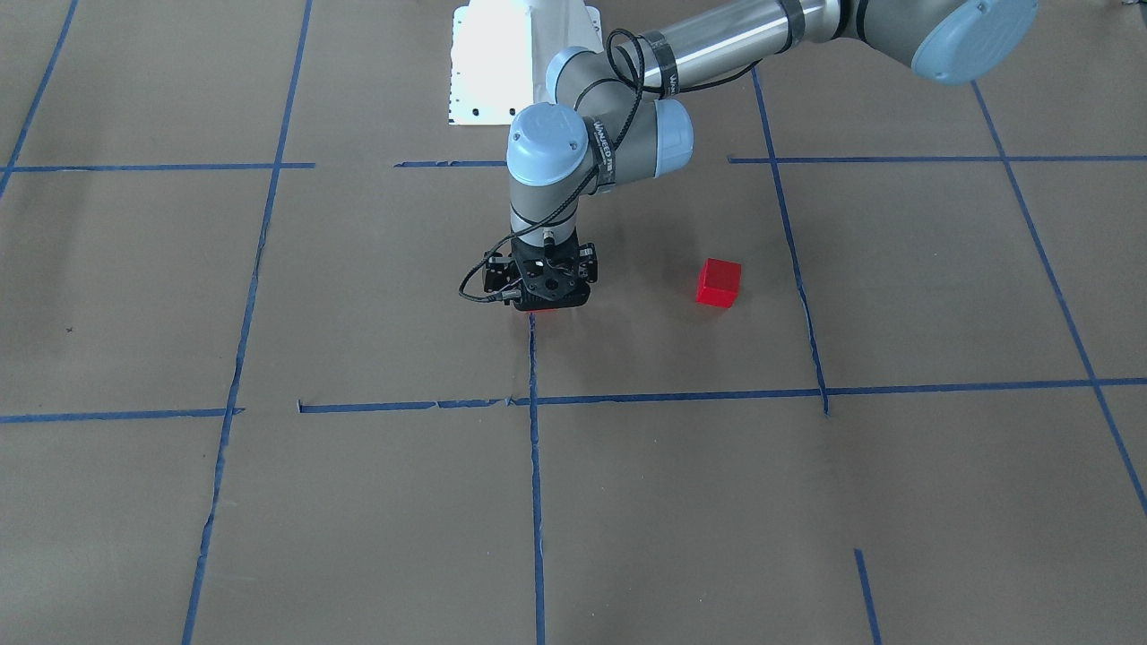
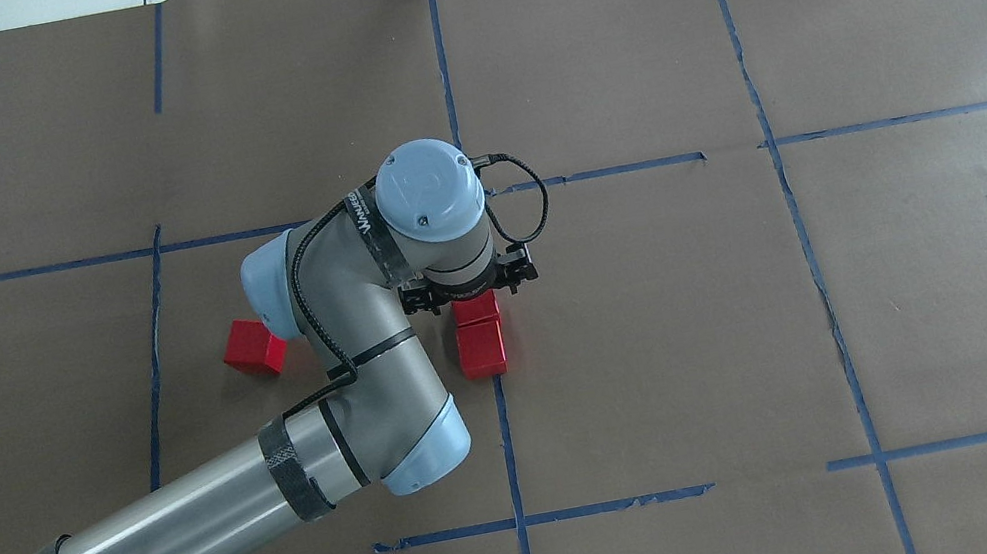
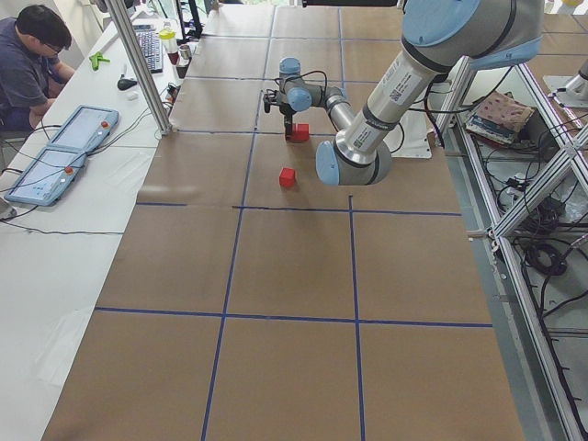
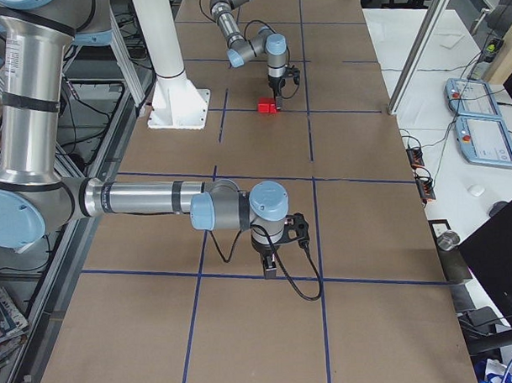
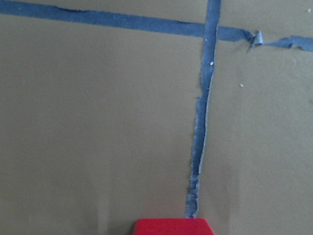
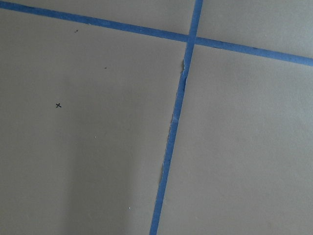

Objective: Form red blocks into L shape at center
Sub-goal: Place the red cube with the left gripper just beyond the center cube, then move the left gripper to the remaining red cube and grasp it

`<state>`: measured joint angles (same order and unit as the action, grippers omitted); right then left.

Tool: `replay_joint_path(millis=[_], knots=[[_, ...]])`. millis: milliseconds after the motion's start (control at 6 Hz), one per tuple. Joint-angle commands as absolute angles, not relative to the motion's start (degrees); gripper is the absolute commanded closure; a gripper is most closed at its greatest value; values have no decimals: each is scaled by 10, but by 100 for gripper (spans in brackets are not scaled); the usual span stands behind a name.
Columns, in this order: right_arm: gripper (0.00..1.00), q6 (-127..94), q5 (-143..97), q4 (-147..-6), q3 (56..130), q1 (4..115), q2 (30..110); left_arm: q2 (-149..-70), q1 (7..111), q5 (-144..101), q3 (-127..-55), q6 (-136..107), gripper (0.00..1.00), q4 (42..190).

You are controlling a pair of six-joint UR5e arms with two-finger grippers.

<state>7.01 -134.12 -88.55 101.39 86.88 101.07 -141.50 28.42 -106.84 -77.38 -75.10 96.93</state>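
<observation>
At center (image 2: 531, 364) are two red blocks (image 2: 481, 352), a third (image 2: 254, 348) apart.

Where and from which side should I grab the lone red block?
Take the lone red block from straight above, pinching two opposite side faces. It sits flat, clear of the other blocks, and slightly turned against the tape lines, so rotate to match.
</observation>
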Motion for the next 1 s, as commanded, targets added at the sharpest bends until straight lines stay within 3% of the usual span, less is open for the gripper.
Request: replay_joint_path(millis=[0,167,500,833], knots=[[0,69,-1341,-886,1013,868,1010,-1379,307,-1070,-883,-678,0,877],[0,69,-1341,-886,1013,868,1010,-1306,327,-1071,-957,-622,0,876],[0,69,-1341,-886,1013,868,1011,-1201,362,-1072,-1027,-508,0,893],[0,69,-1341,-886,1012,868,1011,-1137,364,-1074,-1024,-504,0,994]])
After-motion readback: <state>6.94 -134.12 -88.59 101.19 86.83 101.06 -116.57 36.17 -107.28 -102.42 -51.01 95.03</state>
